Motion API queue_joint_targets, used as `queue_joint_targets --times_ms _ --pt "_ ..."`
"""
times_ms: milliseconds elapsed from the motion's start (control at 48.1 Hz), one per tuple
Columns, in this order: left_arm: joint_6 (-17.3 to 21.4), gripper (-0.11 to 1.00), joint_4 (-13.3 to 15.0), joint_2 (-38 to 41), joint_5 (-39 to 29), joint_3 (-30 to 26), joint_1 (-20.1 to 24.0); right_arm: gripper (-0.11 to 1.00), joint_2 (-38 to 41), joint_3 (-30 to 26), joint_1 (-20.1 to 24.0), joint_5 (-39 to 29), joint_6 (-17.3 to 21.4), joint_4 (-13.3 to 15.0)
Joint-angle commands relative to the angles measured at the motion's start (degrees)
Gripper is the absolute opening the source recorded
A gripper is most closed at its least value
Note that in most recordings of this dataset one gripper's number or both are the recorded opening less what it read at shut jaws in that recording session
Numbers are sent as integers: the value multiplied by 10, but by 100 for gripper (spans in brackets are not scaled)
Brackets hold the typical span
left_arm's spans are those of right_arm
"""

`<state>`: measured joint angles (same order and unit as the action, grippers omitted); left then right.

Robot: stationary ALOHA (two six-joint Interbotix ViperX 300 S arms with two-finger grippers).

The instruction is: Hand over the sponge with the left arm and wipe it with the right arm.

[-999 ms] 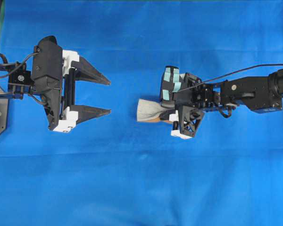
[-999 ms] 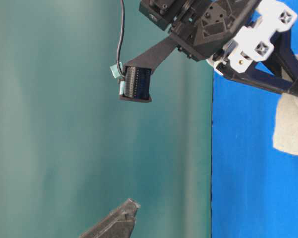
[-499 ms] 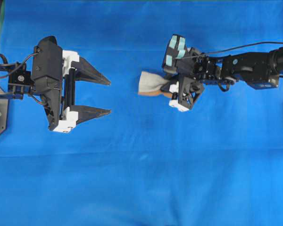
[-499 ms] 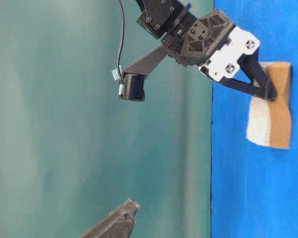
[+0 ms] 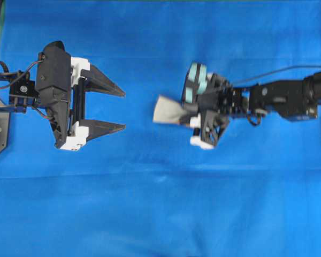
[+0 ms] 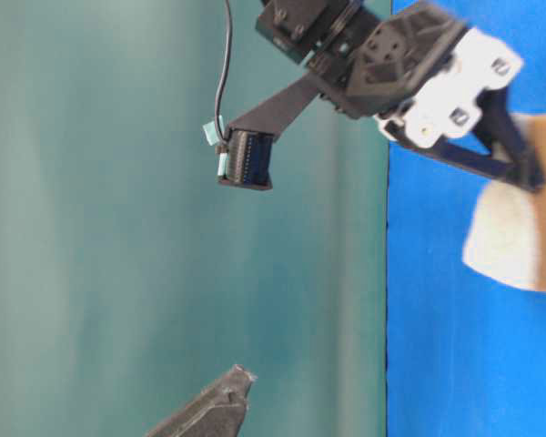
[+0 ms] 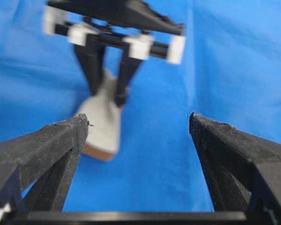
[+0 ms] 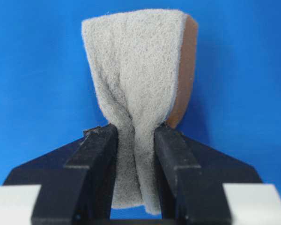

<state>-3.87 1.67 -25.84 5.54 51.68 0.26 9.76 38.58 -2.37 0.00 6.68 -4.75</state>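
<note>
My right gripper [image 8: 136,140] pinched the sponge [image 8: 138,75] at its waist, pad jutting toward my left gripper [image 5: 123,110], whose jaws gaped empty, well apart from the sponge. Best wiping: firm squeeze, pad flat on the blue cloth [image 5: 160,214].

A blue cloth [image 5: 160,214] covers the whole table, slightly creased

Left arm [image 5: 48,93]: reaches in level from the left edge.
Left tool [image 5: 119,110]: fingers spread wide, holding nothing.
Right arm [image 5: 281,99]: stretched leftward.
Right tool [image 8: 135,140]: pinching the sponge [image 8: 138,70].
</note>
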Motion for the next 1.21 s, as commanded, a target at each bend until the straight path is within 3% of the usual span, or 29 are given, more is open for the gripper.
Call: queue_joint_targets --times_ms 0,208,354,582,770,978,1186 --pt "1 85 -1 -3 5 -6 -1 30 -5 -4 38 1 8 -11" --pt "1 85 0 -3 5 -6 0 30 -5 -5 37 -1 13 -8" --pt "-1 85 0 -3 5 -5 -1 30 -8 0 -3 -6 7 0" --pt "0 85 0 -2 6 -6 -1 29 -16 6 -83 -8 5 36" --pt "0 85 0 2 8 -8 -1 29 -16 4 -119 -7 5 53" --pt "1 85 0 7 8 -11 -1 29 -16 6 -112 -7 9 51" --pt "1 85 0 8 8 -11 -1 28 -14 6 -37 -6 18 33"
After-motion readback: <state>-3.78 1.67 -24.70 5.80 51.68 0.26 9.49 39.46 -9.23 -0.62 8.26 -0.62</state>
